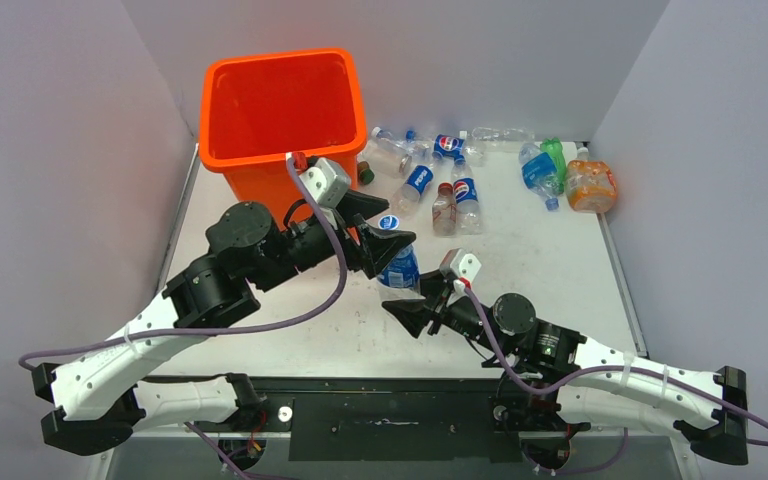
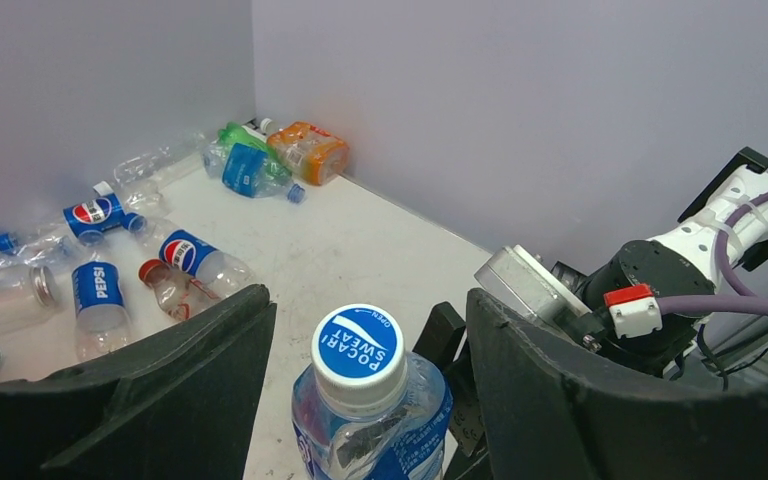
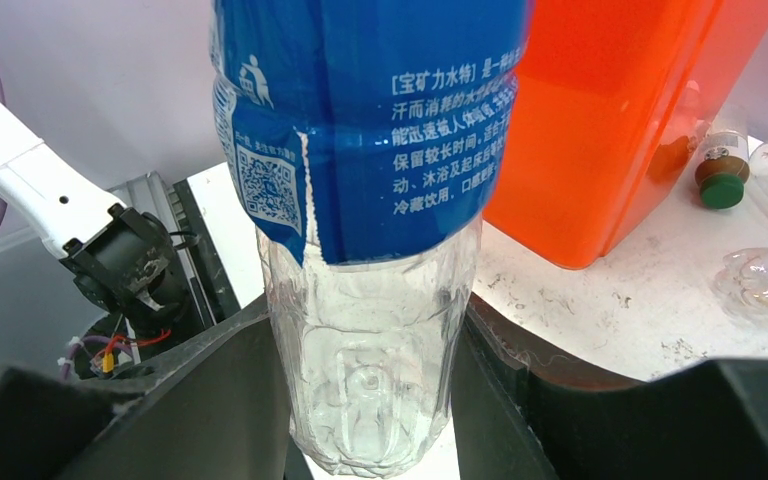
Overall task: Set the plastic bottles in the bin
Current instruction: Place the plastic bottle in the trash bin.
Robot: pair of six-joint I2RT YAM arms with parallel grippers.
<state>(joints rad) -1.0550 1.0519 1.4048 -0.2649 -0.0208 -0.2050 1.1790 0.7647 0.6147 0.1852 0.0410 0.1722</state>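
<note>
The right gripper (image 3: 370,400) clamps the bottle (image 1: 400,268) by its base, cap end between the unclenched jaws of the left gripper (image 2: 368,330).

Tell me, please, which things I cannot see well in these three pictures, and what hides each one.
Right wrist view: cap and neck of the Pocari Sweat bottle, cut off by the top edge.
Left wrist view: the same bottle's lower body, cut off by the bottom edge.
Top view: the green-capped bottle beside the bin, mostly hidden by the bin.
Top view: any print on the far clear bottle, too small to tell.
</note>
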